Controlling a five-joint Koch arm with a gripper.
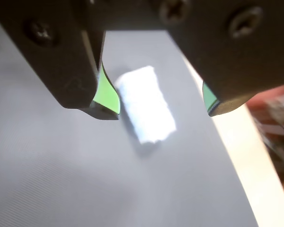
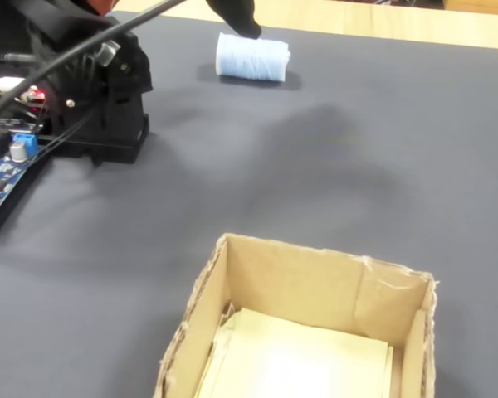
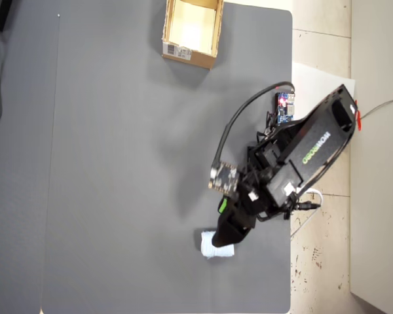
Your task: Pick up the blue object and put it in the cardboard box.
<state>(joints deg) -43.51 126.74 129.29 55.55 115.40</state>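
In the wrist view we see the gripper (image 1: 163, 113) spread wide above the blue object (image 1: 146, 105) lying on the grey tabletop (image 1: 61, 179), while the overhead view shows the cardboard box (image 3: 190, 31) well apart at the far edge, barcode label facing outward

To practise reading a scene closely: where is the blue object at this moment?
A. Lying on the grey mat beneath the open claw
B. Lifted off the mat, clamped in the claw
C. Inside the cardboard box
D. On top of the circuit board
A: the wrist view shows the blue object lying on the grey mat between the spread tips of the claw, and the cardboard box holds only its pale lining.
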